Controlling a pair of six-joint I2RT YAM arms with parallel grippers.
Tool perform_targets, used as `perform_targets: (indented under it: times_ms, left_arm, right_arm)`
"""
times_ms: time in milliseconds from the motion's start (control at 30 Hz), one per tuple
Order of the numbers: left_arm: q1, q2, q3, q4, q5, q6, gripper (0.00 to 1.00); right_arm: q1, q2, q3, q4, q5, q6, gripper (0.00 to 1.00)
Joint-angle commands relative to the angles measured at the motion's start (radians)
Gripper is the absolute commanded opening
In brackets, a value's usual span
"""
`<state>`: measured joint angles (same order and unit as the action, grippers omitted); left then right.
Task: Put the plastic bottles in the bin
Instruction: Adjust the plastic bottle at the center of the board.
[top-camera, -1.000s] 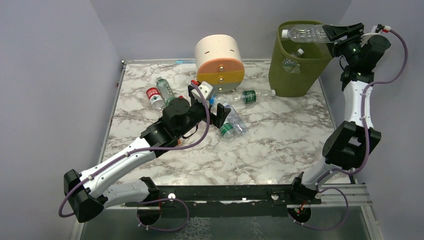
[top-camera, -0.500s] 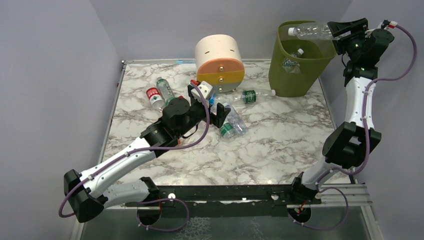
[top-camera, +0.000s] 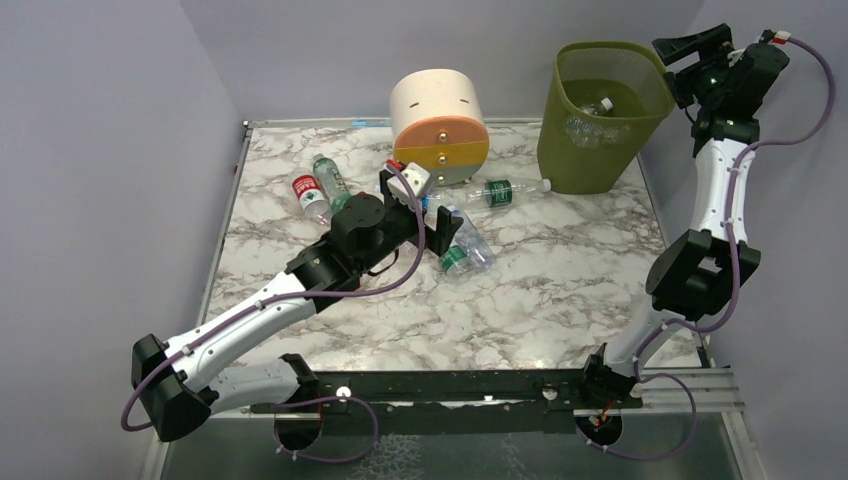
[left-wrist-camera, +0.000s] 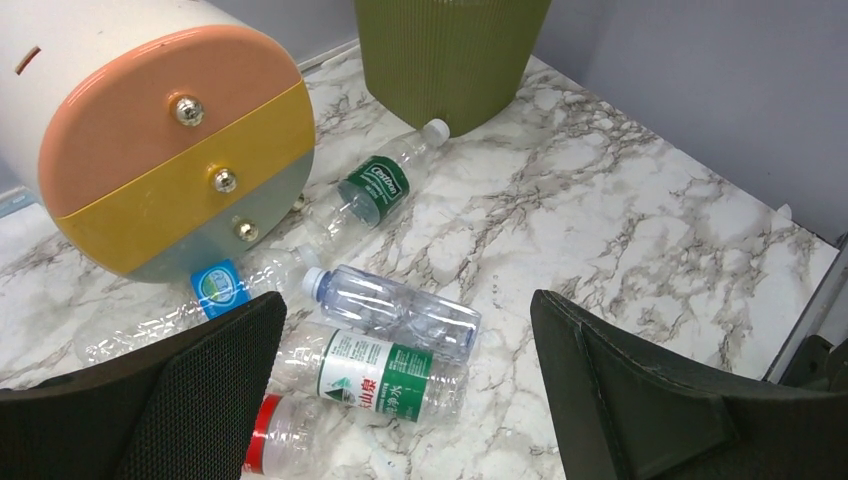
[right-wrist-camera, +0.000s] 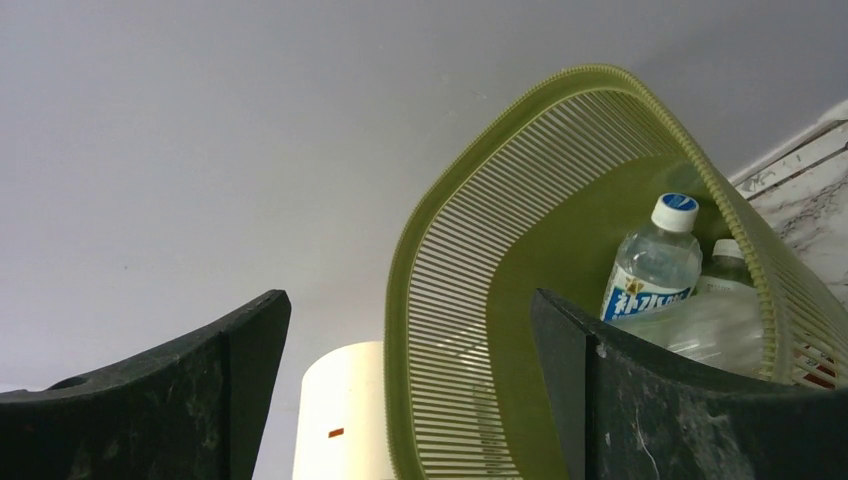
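The job is partly done. At least three bottles (right-wrist-camera: 655, 265) sit inside the green bin (top-camera: 585, 165) at the far right corner of the table (top-camera: 560, 290), and the right claw (right-wrist-camera: 405, 305) hangs by the bin's rim with its jaws spread and nothing between them. About seven more lie on the table. A green-labelled bottle (left-wrist-camera: 375, 187) is just in front of the bin, a small heap (left-wrist-camera: 385, 350) lies beside the round drawer unit (top-camera: 438, 125), and a far pair (top-camera: 320, 186) is off to the left. The left claw (left-wrist-camera: 405, 300) hovers over the heap, wide open and empty, so by my reckoning most of the work is left.
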<state>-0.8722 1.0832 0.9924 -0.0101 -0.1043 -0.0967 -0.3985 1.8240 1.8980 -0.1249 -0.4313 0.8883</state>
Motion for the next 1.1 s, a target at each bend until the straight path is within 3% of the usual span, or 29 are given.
perform_targets:
  times_ms: [0,333,667,967,1067]
  left_arm:
    - [0.003,0.008,0.008,0.013,0.011,-0.009,0.99]
    - [0.004,0.069,0.016,0.045,0.026,-0.01,0.99]
    - [0.003,0.171,-0.005,0.123,0.049,-0.003,0.99]
    - [0.003,0.168,-0.061,0.161,0.093,-0.05,0.99]
    - [0.003,0.136,-0.092,0.167,0.103,-0.069,0.99]
  right_arm:
    - [0.015,-0.024,0.006,-0.016,-0.039,-0.039,0.92]
    - [0.145,-0.146,0.011,-0.081,-0.08,-0.146,0.93]
    - [0.348,-0.41,-0.253,-0.115,-0.012,-0.291,0.93]
    - [0.537,-0.393,-0.433,-0.098,0.044,-0.409,0.92]
    - [0.555,-0.331,-0.441,-0.09,-0.013,-0.438,0.92]
